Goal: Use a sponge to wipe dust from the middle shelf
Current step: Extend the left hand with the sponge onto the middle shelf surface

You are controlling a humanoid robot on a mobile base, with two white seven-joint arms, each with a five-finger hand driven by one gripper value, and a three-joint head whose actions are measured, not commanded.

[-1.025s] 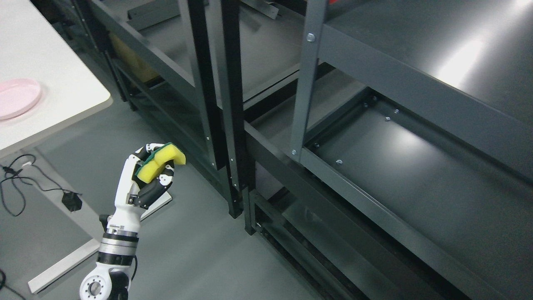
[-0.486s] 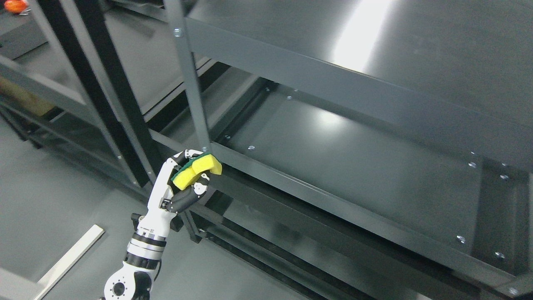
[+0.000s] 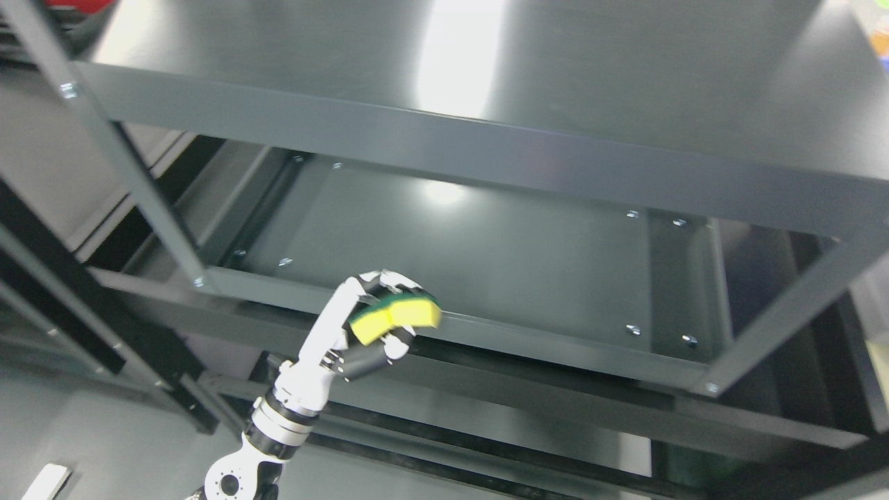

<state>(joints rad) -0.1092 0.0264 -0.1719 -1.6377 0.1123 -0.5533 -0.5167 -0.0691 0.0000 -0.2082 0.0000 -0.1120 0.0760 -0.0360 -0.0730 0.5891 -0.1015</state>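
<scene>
Fingers (image 3: 378,288) of our left hand (image 3: 361,323) are curled tight around the sponge (image 3: 396,318), which bulges yellow below with its green scouring face on top. We judge it light, soft and springy, so it squashes under the grip rather than slipping; holding it across the middle, as now, seems right for pressing it flat. It sits at the front rail of the middle shelf (image 3: 486,278), whose dark panel stretches beyond the fingers. Above them hangs the top shelf (image 3: 555,83).
</scene>
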